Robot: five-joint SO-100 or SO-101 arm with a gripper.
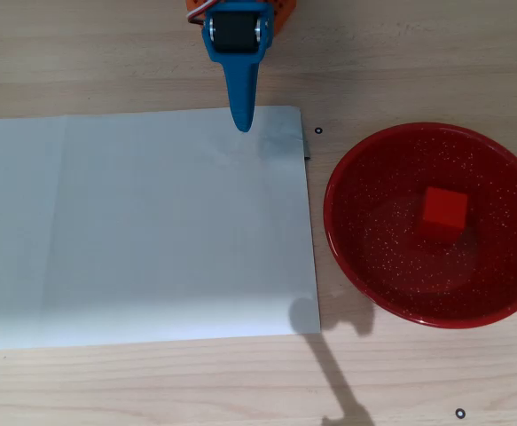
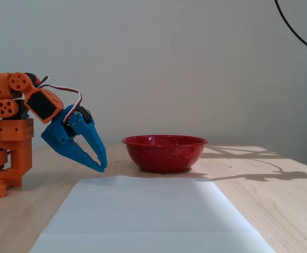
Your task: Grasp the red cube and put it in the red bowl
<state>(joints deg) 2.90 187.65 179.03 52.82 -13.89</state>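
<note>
The red cube point(image 1: 443, 209) lies inside the red bowl point(image 1: 356, 257), near its middle, in the overhead view. In the fixed view the red bowl point(image 2: 165, 153) stands on the wooden table right of the arm, and the cube is hidden behind its wall. My blue gripper point(image 1: 242, 122) sits at the top edge of the white paper, well left of the bowl. In the fixed view my gripper point(image 2: 102, 166) is folded back near the orange arm base, tips together just above the table. It is shut and empty.
A large white paper sheet point(image 1: 143, 231) covers the left and middle of the wooden table. The orange arm base point(image 2: 8, 153) stands at the left in the fixed view. Small black marks point(image 1: 318, 131) dot the table near the bowl.
</note>
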